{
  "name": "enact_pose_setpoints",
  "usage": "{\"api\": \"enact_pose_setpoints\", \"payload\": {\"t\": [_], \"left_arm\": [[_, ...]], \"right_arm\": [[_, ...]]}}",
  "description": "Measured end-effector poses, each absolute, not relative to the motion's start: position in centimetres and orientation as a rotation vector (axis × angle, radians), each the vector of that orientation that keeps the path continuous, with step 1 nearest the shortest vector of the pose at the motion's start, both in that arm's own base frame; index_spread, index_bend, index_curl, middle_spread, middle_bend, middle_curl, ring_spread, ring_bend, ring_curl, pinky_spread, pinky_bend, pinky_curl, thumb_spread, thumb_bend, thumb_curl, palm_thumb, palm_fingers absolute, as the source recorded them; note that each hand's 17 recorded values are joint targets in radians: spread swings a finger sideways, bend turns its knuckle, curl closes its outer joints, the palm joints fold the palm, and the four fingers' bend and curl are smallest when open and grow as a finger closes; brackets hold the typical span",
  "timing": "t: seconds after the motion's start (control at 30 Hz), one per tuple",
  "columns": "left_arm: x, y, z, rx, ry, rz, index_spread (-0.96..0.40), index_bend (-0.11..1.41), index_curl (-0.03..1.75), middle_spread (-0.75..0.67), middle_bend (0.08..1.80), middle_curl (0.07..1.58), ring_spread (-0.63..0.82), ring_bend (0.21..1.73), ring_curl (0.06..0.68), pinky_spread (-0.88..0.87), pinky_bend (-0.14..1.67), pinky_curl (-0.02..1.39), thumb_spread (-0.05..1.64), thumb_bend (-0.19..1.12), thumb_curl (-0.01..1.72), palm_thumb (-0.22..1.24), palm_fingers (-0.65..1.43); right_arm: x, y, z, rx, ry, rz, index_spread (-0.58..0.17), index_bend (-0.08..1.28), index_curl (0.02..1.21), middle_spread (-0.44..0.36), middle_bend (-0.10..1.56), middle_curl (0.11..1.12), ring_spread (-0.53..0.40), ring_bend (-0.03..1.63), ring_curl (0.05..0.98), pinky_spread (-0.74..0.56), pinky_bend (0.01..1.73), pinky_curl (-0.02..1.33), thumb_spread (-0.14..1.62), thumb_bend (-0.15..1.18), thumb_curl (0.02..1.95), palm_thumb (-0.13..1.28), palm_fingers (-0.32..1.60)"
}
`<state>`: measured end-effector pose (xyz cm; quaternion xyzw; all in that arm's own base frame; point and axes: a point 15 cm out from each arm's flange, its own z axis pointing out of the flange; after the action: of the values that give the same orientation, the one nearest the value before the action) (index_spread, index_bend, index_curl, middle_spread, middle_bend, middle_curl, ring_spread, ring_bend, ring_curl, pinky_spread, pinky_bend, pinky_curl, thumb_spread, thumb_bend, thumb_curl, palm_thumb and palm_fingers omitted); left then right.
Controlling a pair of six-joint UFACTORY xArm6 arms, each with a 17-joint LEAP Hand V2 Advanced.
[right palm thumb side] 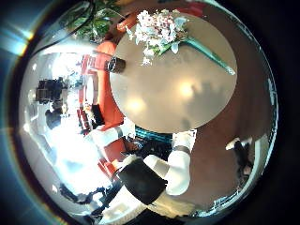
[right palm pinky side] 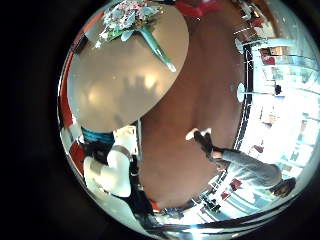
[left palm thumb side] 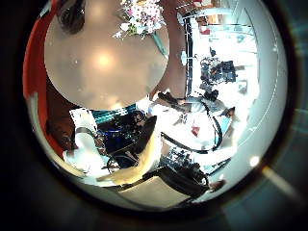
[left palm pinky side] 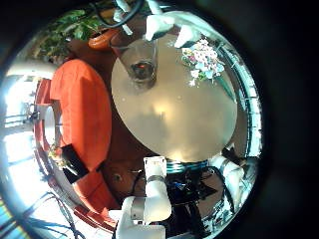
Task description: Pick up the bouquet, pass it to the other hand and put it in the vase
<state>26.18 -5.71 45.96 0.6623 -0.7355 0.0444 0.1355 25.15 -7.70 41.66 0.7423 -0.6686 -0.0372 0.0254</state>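
The bouquet [left palm pinky side: 204, 60] lies flat on the round table [left palm pinky side: 179, 119], with its small flowers bunched at one end. Its wrapped stem [right palm thumb side: 211, 52] points toward the table's edge. The glass vase [left palm pinky side: 140, 65] stands upright on the same table, a short way from the flowers. My left hand [left palm pinky side: 155, 22] hangs high above the table beside the vase, and its fingers [left palm pinky side: 184, 38] reach in loosely with nothing between them. The right palm views show the bouquet [right palm pinky side: 130, 18] from well above. None of the right hand's fingers shows.
A curved sofa [left palm pinky side: 80, 110] wraps round one side of the table. A leafy plant [left palm pinky side: 65, 35] stands behind the vase. White robot arm segments [right palm thumb side: 159, 169] rise beside the table's edge. Bare floor [right palm pinky side: 200, 110] spreads past the table.
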Motion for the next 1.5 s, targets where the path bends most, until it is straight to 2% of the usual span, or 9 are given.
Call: {"api": "enact_pose_setpoints", "payload": {"t": [0.17,0.33,0.5,0.63,0.77,0.9,1.0,1.17,1.5], "left_arm": [[25.5,-5.9,46.3,1.918,-2.110,0.164,0.03,0.18,0.35,0.42,0.19,0.32,0.56,0.48,0.191,0.53,0.19,0.31,1.13,-0.02,0.30,0.24,0.13],[25.1,-5.7,46.3,1.919,-2.105,0.155,0.03,0.17,0.35,0.42,0.19,0.32,0.56,0.48,0.190,0.53,0.19,0.31,1.13,-0.02,0.30,0.24,0.13],[24.1,-6.6,44.4,1.856,-2.115,0.094,0.03,0.18,0.35,0.42,0.19,0.32,0.56,0.48,0.192,0.53,0.19,0.31,1.14,-0.02,0.30,0.26,0.13],[23.1,-7.6,42.8,1.795,-2.160,0.072,0.03,0.18,0.35,0.42,0.19,0.32,0.56,0.47,0.192,0.53,0.19,0.30,1.15,-0.01,0.31,0.29,0.13],[23.7,-9.2,41.3,1.727,-2.260,0.093,0.03,0.18,0.35,0.41,0.19,0.32,0.55,0.47,0.191,0.53,0.19,0.30,1.16,-0.02,0.31,0.29,0.15],[24.6,-10.1,41.3,1.664,-2.312,0.076,0.03,0.18,0.36,0.40,0.19,0.32,0.54,0.47,0.190,0.52,0.19,0.30,1.15,-0.02,0.31,0.31,0.15],[24.7,-10.5,41.7,1.600,-2.356,0.048,0.03,0.18,0.36,0.41,0.19,0.32,0.54,0.47,0.191,0.52,0.19,0.30,1.16,-0.02,0.31,0.31,0.15],[24.5,-10.1,40.5,1.504,-2.411,0.049,0.03,0.19,0.37,0.41,0.19,0.31,0.54,0.47,0.190,0.51,0.19,0.29,1.16,-0.02,0.31,0.31,0.15],[26.4,-9.9,38.0,1.434,-2.448,0.024,0.03,0.19,0.38,0.41,0.18,0.31,0.54,0.46,0.188,0.51,0.19,0.29,1.16,-0.02,0.31,0.31,0.16]], "right_arm": [[25.3,-8.4,42.3,2.283,-2.078,-0.089,-0.437,0.17,0.28,-0.017,0.19,0.33,0.176,0.39,0.221,0.39,0.36,0.29,1.25,-0.01,0.22,0.19,0.14],[25.6,-8.4,42.9,2.287,-2.084,-0.066,-0.439,0.17,0.29,-0.058,0.19,0.33,0.178,0.39,0.226,0.39,0.35,0.29,1.25,-0.01,0.22,0.21,0.16],[25.3,-8.1,42.5,2.297,-2.079,-0.079,-0.433,0.16,0.28,-0.061,0.20,0.33,0.171,0.40,0.230,0.39,0.35,0.29,1.26,-0.01,0.22,0.21,0.20],[25.5,-8.2,41.8,2.332,-2.035,-0.111,-0.425,0.14,0.27,-0.112,0.24,0.34,0.109,0.48,0.245,0.37,0.35,0.29,1.26,-0.01,0.22,0.21,0.29],[26.4,-10.1,40.7,2.279,-2.093,-0.126,-0.412,0.17,0.27,-0.101,0.24,0.34,0.055,0.52,0.251,0.35,0.36,0.29,1.25,-0.01,0.22,0.23,0.35],[27.1,-12.1,38.8,2.203,-2.137,-0.215,-0.391,0.16,0.27,-0.084,0.23,0.34,0.009,0.58,0.264,0.32,0.37,0.29,1.21,0.01,0.26,0.33,0.39],[28.3,-14.6,37.7,2.124,-2.196,-0.270,-0.373,0.16,0.28,-0.081,0.23,0.35,-0.009,0.60,0.266,0.31,0.38,0.29,1.18,-0.01,0.28,0.37,0.38],[32.4,-17.7,36.8,2.033,-2.246,-0.340,-0.321,0.12,0.26,-0.049,0.24,0.35,-0.006,0.63,0.271,0.32,0.44,0.29,1.13,-0.02,0.31,0.40,0.32],[36.8,-18.0,29.7,1.882,-2.259,-0.484,-0.270,0.15,0.24,-0.025,0.29,0.37,0.011,0.71,0.275,0.32,0.50,0.29,1.08,-0.02,0.34,0.43,0.29]]}}
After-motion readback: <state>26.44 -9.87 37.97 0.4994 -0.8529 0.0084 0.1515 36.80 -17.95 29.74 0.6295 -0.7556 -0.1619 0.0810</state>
